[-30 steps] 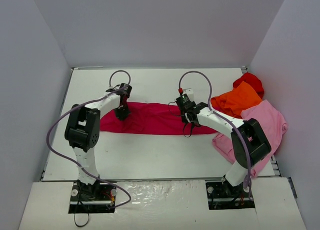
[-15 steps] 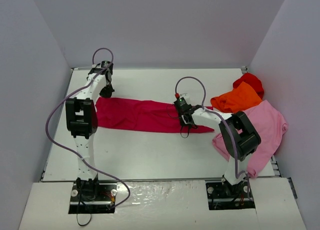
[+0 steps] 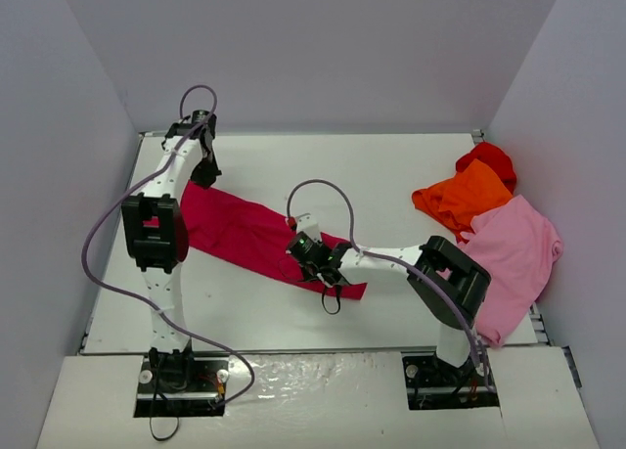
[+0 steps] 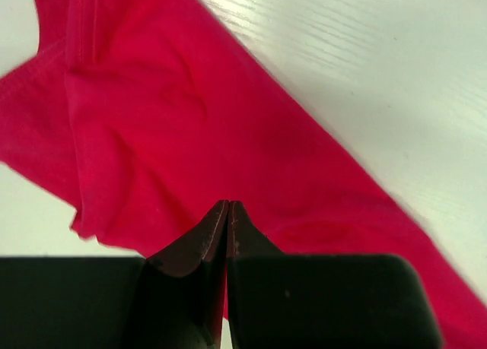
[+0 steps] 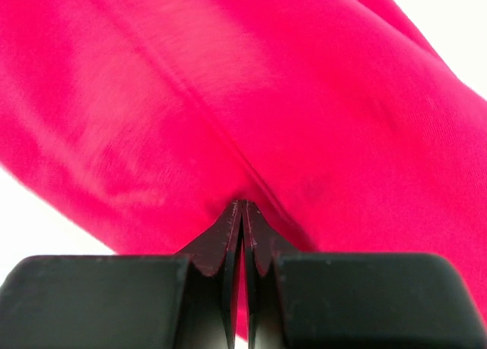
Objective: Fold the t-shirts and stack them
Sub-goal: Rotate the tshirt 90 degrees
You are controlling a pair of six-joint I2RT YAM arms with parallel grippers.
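The crimson t-shirt [image 3: 245, 232] lies as a long folded band, running diagonally from the far left of the table down towards the middle. My left gripper [image 3: 207, 173] is shut on its far-left end; in the left wrist view the closed jaws [image 4: 228, 206] pinch the crimson cloth [image 4: 190, 121]. My right gripper [image 3: 315, 258] is shut on the band's near-right part, and creases in the cloth [image 5: 228, 83] run out from the closed tips [image 5: 243, 204]. At the right side lie the orange t-shirt [image 3: 465, 197], the bright red t-shirt [image 3: 489, 157] and the light pink t-shirt [image 3: 518, 253].
The white table [image 3: 391, 170] is boxed in by grey walls on three sides. The right arm's elbow [image 3: 448, 273] overlaps the pink shirt's left edge. A purple cable [image 3: 323, 190] loops above the right wrist.
The left gripper moved left to the far-left end of the crimson shirt. The right gripper dragged its end left and nearer, turning the band from level to diagonal.
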